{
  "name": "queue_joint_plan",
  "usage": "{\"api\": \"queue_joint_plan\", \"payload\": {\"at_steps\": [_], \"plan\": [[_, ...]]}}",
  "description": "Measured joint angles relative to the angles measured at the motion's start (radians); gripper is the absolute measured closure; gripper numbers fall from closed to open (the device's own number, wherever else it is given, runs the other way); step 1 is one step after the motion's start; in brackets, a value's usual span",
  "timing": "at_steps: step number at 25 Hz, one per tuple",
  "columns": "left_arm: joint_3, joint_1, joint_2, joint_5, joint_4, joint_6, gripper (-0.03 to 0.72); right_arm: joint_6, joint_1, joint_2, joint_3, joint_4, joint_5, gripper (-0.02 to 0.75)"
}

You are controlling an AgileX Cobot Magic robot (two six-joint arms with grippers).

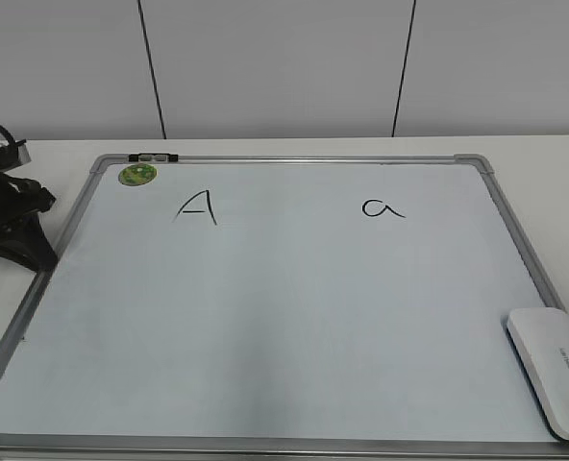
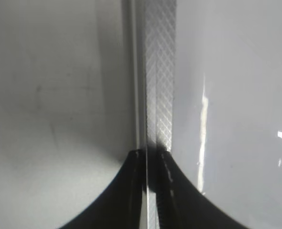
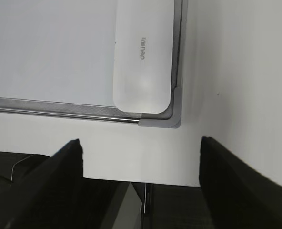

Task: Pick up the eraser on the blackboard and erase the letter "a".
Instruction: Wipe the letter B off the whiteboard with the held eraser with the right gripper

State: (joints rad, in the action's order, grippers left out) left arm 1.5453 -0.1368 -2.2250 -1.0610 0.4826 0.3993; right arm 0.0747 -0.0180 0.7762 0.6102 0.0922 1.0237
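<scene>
The eraser [image 1: 554, 370], a white rounded block with small grey lettering, lies on the near right corner of the blackboard [image 1: 284, 317]. The letter "a" [image 1: 382, 207] is in black marker at the board's far right. The right wrist view shows the eraser [image 3: 143, 52] against the board's grey corner [image 3: 173, 114]. My right gripper [image 3: 141, 148] is open and empty, a little short of that corner, over the table's front edge. My left gripper [image 1: 11, 216] rests at the board's left edge; its jaws [image 2: 150, 155] are shut over the metal frame [image 2: 160, 71].
A capital "A" [image 1: 197, 206] is written at the board's far left, near a round green sticker [image 1: 137, 174]. A small clip [image 1: 155, 156] sits on the far frame. The board lies on a white table [image 1: 554, 154] in front of a white wall.
</scene>
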Motion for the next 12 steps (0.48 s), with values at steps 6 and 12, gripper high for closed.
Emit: {"api": "queue_joint_plan", "payload": {"at_steps": [6, 12], "plan": [[0.000, 0.000, 0.000, -0.002, 0.000, 0.000, 0.648, -0.005, 0.000, 0.220, 0.077, 0.002, -0.046, 0.174], [0.000, 0.000, 0.000, -0.002, 0.000, 0.000, 0.648, -0.012, -0.035, 0.400, 0.127, 0.002, -0.081, 0.174]]}}
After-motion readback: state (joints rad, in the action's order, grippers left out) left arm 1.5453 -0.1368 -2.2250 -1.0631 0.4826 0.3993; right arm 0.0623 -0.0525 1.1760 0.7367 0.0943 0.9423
